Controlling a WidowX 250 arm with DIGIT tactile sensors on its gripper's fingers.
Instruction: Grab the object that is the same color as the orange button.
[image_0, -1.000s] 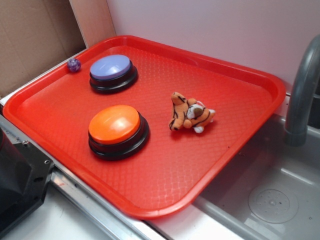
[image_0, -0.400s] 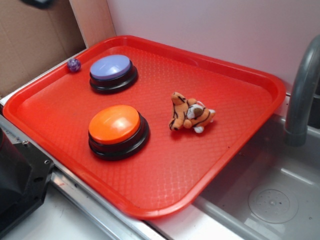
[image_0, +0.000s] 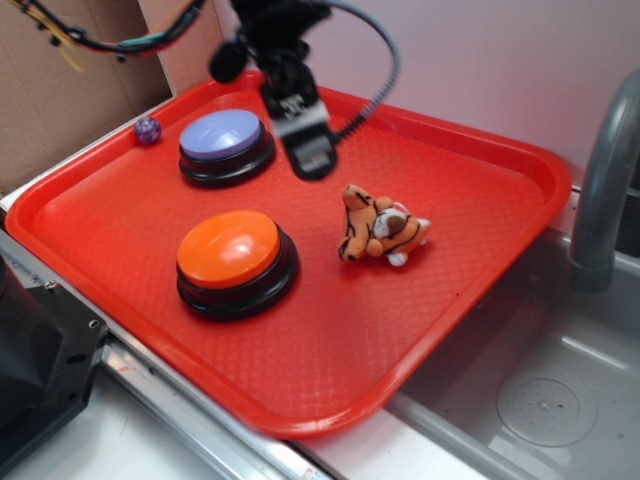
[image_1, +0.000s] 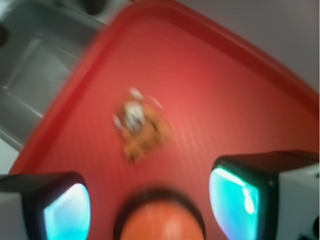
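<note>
**Gripper above tray, tiger not held**

Exterior view: gripper (image_0: 311, 160) hangs over the far-middle of the red tray (image_0: 150, 215), between the lavender button (image_0: 226, 146) and the plush tiger (image_0: 381, 230), touching neither. Image is motion-blurred there, so jaw spacing is unreadable from this angle. Cables loop off the arm toward the far left.

Wrist view: both fingers (image_1: 239, 197) sit wide apart at the bottom corners of the frame, nothing between them. Jaws spread, empty. Frame is heavily blurred.

Plush tiger: lying on its side on the tray's right half, right of the orange button (image_0: 235, 259) and apart from it, near the tray's right rim. In the wrist view it shows as an orange smudge (image_1: 139, 130) mid-frame, beyond the fingers.

Orange button: near-left area of the tray, glossy orange dome on a black base. Its top edge shows at the bottom centre of the wrist view (image_1: 162, 224).

Lavender button: far-left of the tray, same shape.

Small purple ball (image_0: 148, 129): just left of the lavender button, against the tray's far-left rim.

Tray rests beside a sink (image_0: 545, 400), grey faucet (image_0: 608, 180) at far right.
</note>
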